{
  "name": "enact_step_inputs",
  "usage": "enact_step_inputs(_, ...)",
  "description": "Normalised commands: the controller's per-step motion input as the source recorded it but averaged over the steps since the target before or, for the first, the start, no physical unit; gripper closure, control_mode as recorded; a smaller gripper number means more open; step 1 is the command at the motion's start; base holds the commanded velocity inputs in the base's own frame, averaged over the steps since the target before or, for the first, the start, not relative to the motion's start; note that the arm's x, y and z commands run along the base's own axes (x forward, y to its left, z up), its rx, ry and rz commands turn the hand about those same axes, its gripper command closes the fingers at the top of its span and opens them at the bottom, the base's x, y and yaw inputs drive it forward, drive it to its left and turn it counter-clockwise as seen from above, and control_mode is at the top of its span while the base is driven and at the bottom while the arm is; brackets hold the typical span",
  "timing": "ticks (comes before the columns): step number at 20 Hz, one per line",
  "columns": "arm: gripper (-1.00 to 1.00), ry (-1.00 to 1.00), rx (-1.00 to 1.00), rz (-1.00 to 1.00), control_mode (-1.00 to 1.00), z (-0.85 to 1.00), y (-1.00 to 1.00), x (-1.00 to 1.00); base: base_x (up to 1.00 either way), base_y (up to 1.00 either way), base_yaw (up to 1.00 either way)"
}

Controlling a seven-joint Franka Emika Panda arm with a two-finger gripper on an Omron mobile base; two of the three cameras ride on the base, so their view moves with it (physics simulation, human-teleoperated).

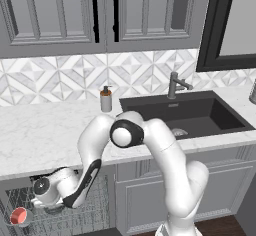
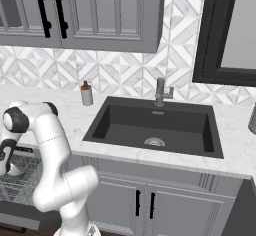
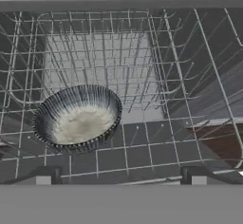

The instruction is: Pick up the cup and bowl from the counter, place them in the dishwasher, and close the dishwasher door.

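Note:
The dark grey bowl (image 3: pixel 78 118) with its speckled inside sits upright on the silver wire rack (image 3: pixel 156 52) of the dishwasher, just ahead of my gripper (image 3: pixel 119 178) and to its left. The gripper is open, its fingertips (image 3: pixel 42 175) wide apart with nothing between them. In the left base view the arm reaches down under the counter (image 1: pixel 40 135) into the rack (image 1: pixel 97 205). The cup (image 1: pixel 19 216), white with a salmon-red inside, lies in that rack left of my hand (image 1: pixel 42 192). The dishwasher door (image 2: pixel 22 221) hangs open below the rack.
A brown-and-grey soap dispenser (image 1: pixel 106 99) stands on the counter beside the dark sink (image 1: pixel 190 115) and its faucet (image 1: pixel 175 85). Grey panelled cabinet doors (image 1: pixel 145 200) close off the space right of the dishwasher. Upper cabinets hang above the tiled wall.

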Motion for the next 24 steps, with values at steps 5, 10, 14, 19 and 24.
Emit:
enact_step_inputs(5,-1.00,0.00,0.03,0.00,-1.00,0.31,-0.01,-0.73,0.00,0.00,0.00)
enact_step_inputs(10,-1.00,-0.02,0.00,0.00,-1.00,0.50,-0.01,-0.37,0.00,0.00,0.00)
enact_step_inputs(14,-1.00,-0.05,0.00,0.00,-1.00,0.44,-0.02,-0.30,0.00,0.00,0.00)
enact_step_inputs(19,-1.00,0.00,0.00,0.00,-1.00,0.01,-0.01,-0.25,0.00,0.00,0.00)
enact_step_inputs(24,-1.00,0.00,0.00,0.00,-1.00,0.04,-0.04,-0.12,0.00,0.00,0.00)
